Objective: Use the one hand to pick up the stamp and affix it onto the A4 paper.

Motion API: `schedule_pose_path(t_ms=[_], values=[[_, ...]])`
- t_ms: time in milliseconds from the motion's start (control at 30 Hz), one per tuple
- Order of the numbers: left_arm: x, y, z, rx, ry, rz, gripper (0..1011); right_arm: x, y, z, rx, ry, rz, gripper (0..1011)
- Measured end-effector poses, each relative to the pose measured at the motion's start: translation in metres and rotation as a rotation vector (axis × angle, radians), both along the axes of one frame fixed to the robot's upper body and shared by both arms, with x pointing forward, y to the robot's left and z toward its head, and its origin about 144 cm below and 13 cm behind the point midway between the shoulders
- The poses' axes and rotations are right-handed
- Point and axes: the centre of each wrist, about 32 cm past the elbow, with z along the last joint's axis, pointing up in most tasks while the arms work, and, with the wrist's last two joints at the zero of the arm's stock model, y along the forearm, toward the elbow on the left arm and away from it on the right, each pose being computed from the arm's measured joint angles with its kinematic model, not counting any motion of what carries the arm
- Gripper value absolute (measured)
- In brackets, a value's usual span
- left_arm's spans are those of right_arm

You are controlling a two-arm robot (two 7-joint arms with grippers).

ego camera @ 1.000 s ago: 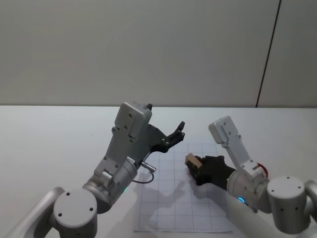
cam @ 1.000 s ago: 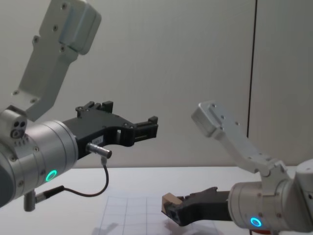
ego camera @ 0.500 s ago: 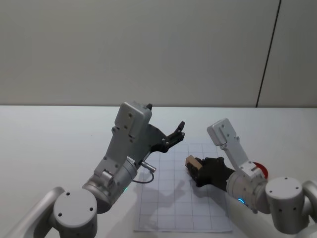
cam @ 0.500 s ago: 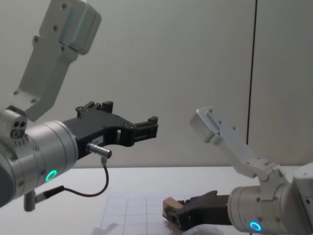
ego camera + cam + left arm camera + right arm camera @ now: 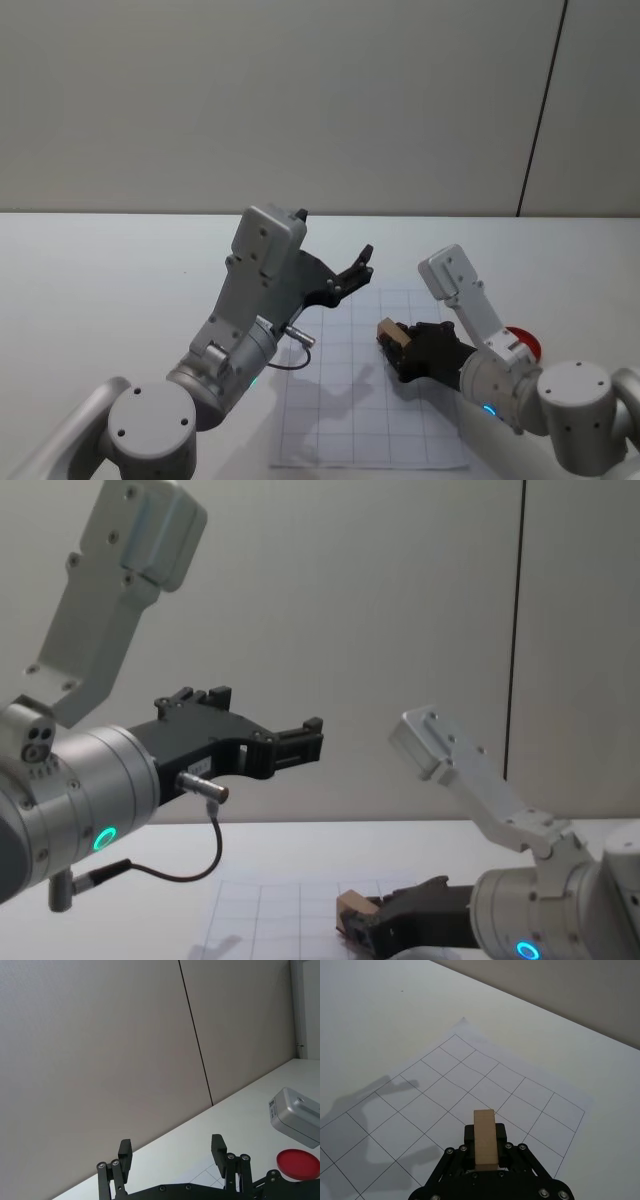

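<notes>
1. I work the right gripper low over the A4 paper. Its fingers are clamped on the stamp, one on each long side, which leaves the block's working face free to meet the sheet.
2. In the head view the stamp sits at about 12 o'clock from the sheet's middle, inside the printed grid. That is why I hold it here: any print I make lands well within the paper's edges.
3. From the chest view the block looks very near the paper, but I cannot tell whether it touches. I judge the pressing step to be in hand and not yet finished.
4. The red ink pad lies on the desk at 3 o'clock from the stamp, just off the paper's edge and clear of the arm's reach inward.
5. The left gripper is parked high at about 10 o'clock from the stamp, fingers apart and empty. Up there it blocks neither the sheet nor my sight of it, though its shadow falls on the grid.
6. My next move calls for a straight, level push down; a tilted block would print one edge only, and a sideways drag could smear or shift the loose sheet.
</notes>
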Motion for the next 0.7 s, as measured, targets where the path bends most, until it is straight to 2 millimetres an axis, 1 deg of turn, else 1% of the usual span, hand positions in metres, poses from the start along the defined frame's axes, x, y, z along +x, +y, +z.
schedule_pose_path(t_ms=[700], values=[[0.0, 0.0, 0.0, 0.0, 0.0, 0.0, 1002, -0.0013, -0.0027, -0.0043, -0.015, 0.007, 0.0, 221]])
